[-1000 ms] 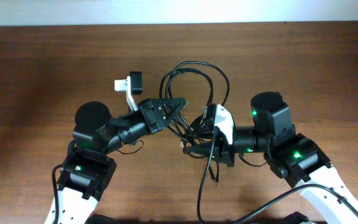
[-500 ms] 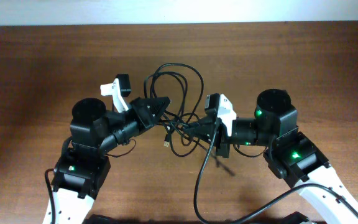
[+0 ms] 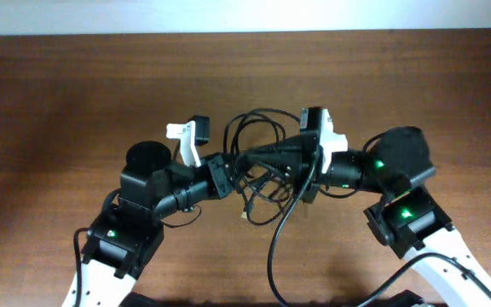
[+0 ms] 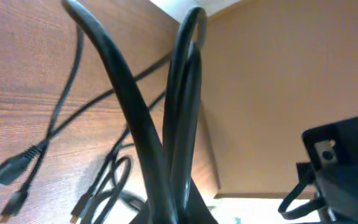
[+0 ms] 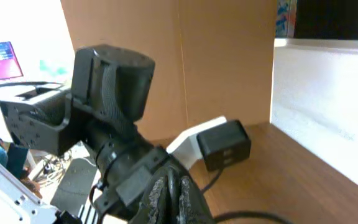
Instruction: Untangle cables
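Note:
The cables [image 3: 267, 183] are thin black cords in a tangle at the table's middle, with a loop [image 3: 258, 115] reaching toward the back. My left gripper [image 3: 227, 164] and right gripper [image 3: 250, 156] meet tip to tip over the tangle. In the left wrist view, two black strands [image 4: 135, 124] rise out of the left gripper [image 4: 182, 214], which is shut on them. Loose plug ends [image 4: 5, 177] lie on the wood below. In the right wrist view, the right gripper [image 5: 178, 193] is shut on one black strand between its pads.
The brown wooden table [image 3: 75, 85] spreads to all sides. A small plug [image 3: 245, 215] hangs or lies just in front of the tangle. A long black cord [image 3: 273, 256] runs from the middle to the front edge. The left arm [image 5: 110, 81] fills the right wrist view.
The left gripper has moved down a little. The right gripper has swung up to meet it. The cable tangle has shifted right and bunched between them.

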`<state>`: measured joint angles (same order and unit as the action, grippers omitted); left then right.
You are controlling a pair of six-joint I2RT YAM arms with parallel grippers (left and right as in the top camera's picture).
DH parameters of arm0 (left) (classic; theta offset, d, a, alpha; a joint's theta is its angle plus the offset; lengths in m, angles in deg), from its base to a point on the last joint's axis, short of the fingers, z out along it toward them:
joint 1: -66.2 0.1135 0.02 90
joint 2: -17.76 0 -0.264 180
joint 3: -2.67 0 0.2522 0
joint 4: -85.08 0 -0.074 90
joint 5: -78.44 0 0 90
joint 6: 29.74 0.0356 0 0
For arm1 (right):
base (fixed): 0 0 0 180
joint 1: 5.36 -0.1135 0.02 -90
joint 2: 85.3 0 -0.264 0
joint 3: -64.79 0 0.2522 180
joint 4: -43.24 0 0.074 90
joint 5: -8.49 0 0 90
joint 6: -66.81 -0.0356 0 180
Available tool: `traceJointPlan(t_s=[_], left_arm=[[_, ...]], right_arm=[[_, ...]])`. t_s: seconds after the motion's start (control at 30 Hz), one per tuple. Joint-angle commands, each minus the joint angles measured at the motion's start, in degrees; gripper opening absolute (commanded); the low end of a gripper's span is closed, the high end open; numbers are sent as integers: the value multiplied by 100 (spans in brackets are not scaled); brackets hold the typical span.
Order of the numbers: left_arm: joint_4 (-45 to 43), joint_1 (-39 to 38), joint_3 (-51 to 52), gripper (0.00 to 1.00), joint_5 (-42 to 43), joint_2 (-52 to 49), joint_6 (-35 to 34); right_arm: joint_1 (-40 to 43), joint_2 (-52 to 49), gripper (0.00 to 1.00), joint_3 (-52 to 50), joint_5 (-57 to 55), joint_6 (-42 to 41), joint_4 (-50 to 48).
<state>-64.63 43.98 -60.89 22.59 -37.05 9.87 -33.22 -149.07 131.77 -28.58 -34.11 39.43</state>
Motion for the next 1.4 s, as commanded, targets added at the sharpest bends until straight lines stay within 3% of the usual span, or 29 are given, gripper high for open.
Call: traceJointPlan(t_s=[0.0,0.1,0.2,0.27,0.37,0.47,0.73,0.83,0.9,1.03,1.13,1.27,1.37], left_arm=[[83,-105,24,0,181,39,426],[243,-105,24,0,-188,42,431],[979,-105,24,0,-1237,42,1054],[1119,-103,24,0,-1397,39,1569],[1687,-103,24,0,-2833,39,1572],[1722,-103,24,0,-3261,39,1572],[1742,-105,24,0,-1862,39,1587],[1744,-105,24,0,-970,39,2087],[1749,-105,24,0,-168,39,2837],[1786,-103,24,0,-96,42,3077],[1812,-98,24,0,-461,42,3073],[1805,-98,24,0,-476,48,3003],[1478,-98,24,0,737,52,2920]], right_arm=[[-26,57,4,122,-109,-562,-422],[-26,57,4,125,-98,-809,-728],[-26,57,4,122,-96,-892,-1368],[-26,57,4,125,-114,-914,-1849],[-26,57,4,125,-127,-1010,-2090],[-26,68,4,125,-614,-1563,-2094],[-26,72,4,125,-2024,-1700,-2299],[-26,72,4,125,-2680,-1543,-2299],[-26,61,4,125,-3053,-1318,-2238],[-20,61,4,125,-4227,-551,-1532],[232,63,4,125,-5344,-533,-599],[787,118,4,125,-5362,-501,105],[1019,118,4,125,-5362,9,98]])
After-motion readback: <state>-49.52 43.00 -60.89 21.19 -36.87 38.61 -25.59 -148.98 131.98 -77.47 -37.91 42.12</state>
